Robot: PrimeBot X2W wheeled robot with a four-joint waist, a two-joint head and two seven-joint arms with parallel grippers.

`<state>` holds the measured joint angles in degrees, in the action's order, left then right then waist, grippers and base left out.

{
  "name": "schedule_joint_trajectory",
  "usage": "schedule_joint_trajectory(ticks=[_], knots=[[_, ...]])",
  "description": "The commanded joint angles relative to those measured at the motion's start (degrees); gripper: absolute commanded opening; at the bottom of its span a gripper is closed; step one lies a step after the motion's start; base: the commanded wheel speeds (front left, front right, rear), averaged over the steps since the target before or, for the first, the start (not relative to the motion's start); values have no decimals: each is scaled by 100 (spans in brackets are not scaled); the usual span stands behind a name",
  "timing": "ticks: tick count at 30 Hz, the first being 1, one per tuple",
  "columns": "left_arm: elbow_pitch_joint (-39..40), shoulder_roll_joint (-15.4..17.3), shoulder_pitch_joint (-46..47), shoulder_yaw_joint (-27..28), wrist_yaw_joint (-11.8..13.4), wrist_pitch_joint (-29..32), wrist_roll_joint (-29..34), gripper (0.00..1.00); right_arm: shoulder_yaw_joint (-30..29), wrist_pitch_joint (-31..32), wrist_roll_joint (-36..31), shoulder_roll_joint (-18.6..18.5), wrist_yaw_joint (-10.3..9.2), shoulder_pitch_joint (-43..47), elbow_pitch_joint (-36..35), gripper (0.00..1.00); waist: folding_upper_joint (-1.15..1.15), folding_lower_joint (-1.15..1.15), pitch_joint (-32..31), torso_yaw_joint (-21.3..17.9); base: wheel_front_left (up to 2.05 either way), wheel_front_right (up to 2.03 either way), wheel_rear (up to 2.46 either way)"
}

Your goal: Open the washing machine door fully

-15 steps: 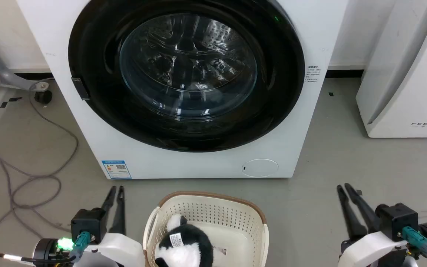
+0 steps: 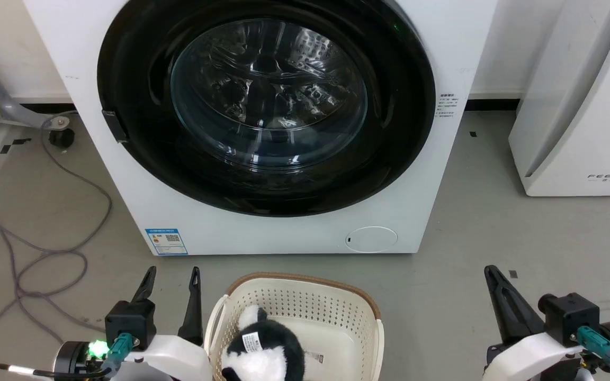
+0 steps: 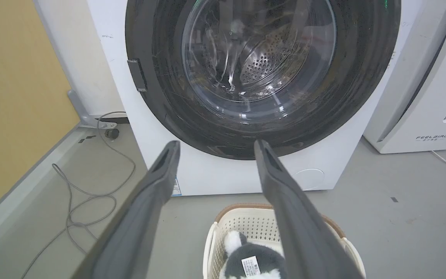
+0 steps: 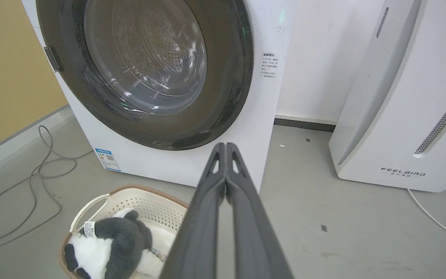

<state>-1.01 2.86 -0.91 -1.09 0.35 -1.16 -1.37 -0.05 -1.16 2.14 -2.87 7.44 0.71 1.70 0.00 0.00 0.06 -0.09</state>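
Nearest: left gripper [image 2: 172, 271] low over the grey floor, fingers spread wide, holding nothing. Right gripper [image 2: 491, 271] has its fingers pressed together, empty. Between them sits a cream perforated plastic basket [image 2: 305, 279] with a black-and-white plush toy [image 2: 265, 349] inside.

Beyond: round glossy black washing machine door with clear glass bowl centre [image 2: 268, 106], shut flush on the white washer front [image 2: 231, 233], well apart from both grippers.

Small dark tab [image 2: 114, 126] on the door's left edge looks like the hinge.

Judgement: raise the closed right fingers to the door's right edge, then pull along the door's arc, not straight back
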Motion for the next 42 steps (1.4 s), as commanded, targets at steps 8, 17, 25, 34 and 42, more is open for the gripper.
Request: schedule_joint_trajectory(ticks=[8,17,25,34,42], knots=[[-70,0,74,-63,6,-140,-119,100,-12,-140,496,0,1,-38,153,0,0,0,22,-2,0,0,0],[-116,0,123,-120,-1,-247,-204,100,42,-248,1444,0,1,-152,151,0,0,0,48,-12,0,0,0],[-131,0,187,-147,-3,-343,-302,100,-133,-344,2323,0,1,-421,35,0,0,0,109,-48,0,0,0],[-119,1,287,-135,-46,-451,-361,100,-377,-414,3307,-47,2,-1174,335,0,0,0,272,-121,0,0,0],[-80,1,437,-110,-164,-547,-393,100,-462,-380,4274,-205,2,-2362,1144,0,0,0,578,-190,0,0,0]])
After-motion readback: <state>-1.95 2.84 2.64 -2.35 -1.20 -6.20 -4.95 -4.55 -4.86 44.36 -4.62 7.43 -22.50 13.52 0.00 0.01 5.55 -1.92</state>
